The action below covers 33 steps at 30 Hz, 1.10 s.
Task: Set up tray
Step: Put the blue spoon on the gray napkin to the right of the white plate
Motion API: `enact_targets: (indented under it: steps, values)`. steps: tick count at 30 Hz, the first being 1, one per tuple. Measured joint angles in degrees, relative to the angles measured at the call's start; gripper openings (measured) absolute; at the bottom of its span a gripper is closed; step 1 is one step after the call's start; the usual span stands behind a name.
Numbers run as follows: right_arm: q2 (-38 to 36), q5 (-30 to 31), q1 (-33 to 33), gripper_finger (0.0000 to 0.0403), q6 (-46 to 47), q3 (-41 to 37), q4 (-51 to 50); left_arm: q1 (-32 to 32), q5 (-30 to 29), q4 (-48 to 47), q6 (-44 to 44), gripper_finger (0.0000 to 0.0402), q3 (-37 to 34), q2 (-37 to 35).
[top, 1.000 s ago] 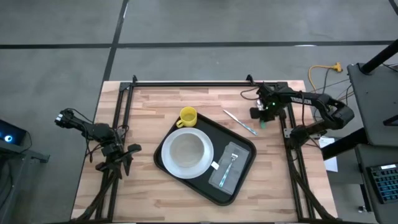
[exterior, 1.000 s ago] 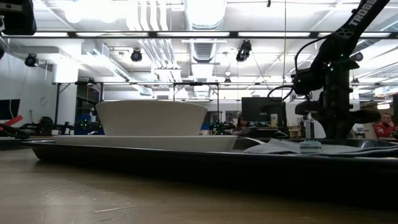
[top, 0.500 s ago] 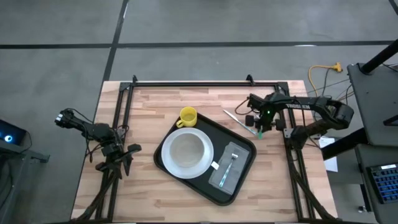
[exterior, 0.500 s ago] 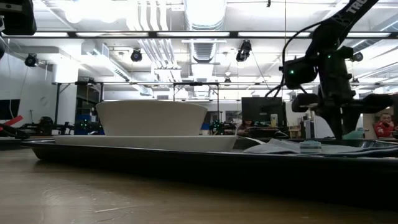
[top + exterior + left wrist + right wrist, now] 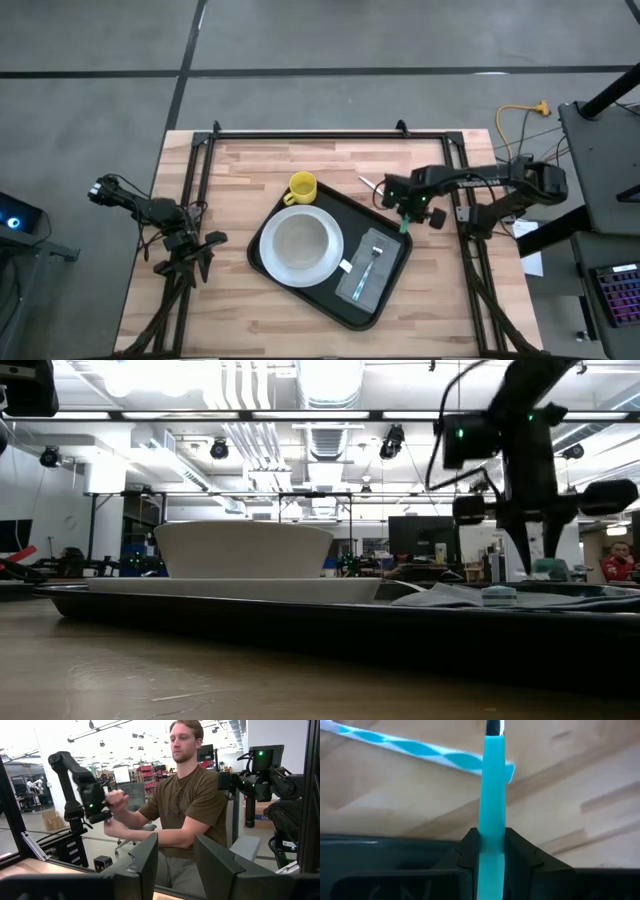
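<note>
Seen from above, a pale wooden surface (image 5: 250, 170) with plank seams carries a large matte black tray (image 5: 392, 262) with rounded corners and a low rim, lying at an angle near the middle. On the tray sits a round white plate (image 5: 266, 262) holding a white bowl (image 5: 300, 244), and beside it a grey folded napkin (image 5: 362, 285) with a teal-handled utensil (image 5: 366, 268) lying on it. A yellow mug (image 5: 302, 187) stands on the tray, at its far corner. A knife with a striped handle (image 5: 368, 184) lies on the wood toward the far right corner. The right tool (image 5: 404, 222) hovers over the tray's right corner, pinching a slim teal stick (image 5: 405, 226). The left tool (image 5: 190, 250) waits by the surface's left edge; whether it is spread cannot be told from above.

A second ago the right tool was nearer the right edge of the surface, beyond the knife; it has since swung in toward the tray.

At surface height, the tray (image 5: 300, 622) is a long dark band, the bowl (image 5: 243, 549) a smooth flared shape on the flat plate (image 5: 230, 588). The right tool (image 5: 535, 555) hangs above the tray's right part, and has risen slightly since the earlier view.

The left wrist view shows its two dark fingers (image 5: 142, 865) spread apart, with a person seated beyond the surface.

The right wrist view shows the fingers (image 5: 470, 851) pressed on the smooth, flat-sided teal stick (image 5: 492, 800), with the knife's blue-and-white handle (image 5: 420, 747) on the grained wood.
</note>
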Motion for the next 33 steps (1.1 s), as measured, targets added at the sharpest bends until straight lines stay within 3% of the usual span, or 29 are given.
enact_targets:
  steps: [6, 15, 20, 24, 33]
  values:
    - [0.54, 1.97, 10.95, 0.0051, 16.72, 3.79, 0.34, 0.01, -0.01, 0.01, -0.01, 0.0112, 0.0, 0.01]
    - [2.76, 4.15, 16.96, 0.0051, 19.13, 8.98, 0.26, -0.01, -0.01, 0.0, -0.01, 0.0112, 0.0, 0.01]
    - [7.2, 5.43, 20.68, 0.0051, 27.32, 11.45, 0.22, 0.0, 0.01, 0.01, 0.0, 0.0112, 0.0, 0.01]
    - [13.35, 7.73, 22.6, 0.0051, 27.82, 17.73, -1.19, 0.0, 0.01, 0.01, 0.0, 0.0112, 0.0, 0.0]
    - [28.59, 10.88, 25.93, 0.0051, 27.36, 38.37, -14.24, 0.0, 0.0, -0.01, -0.01, 0.0112, 0.0, 0.02]
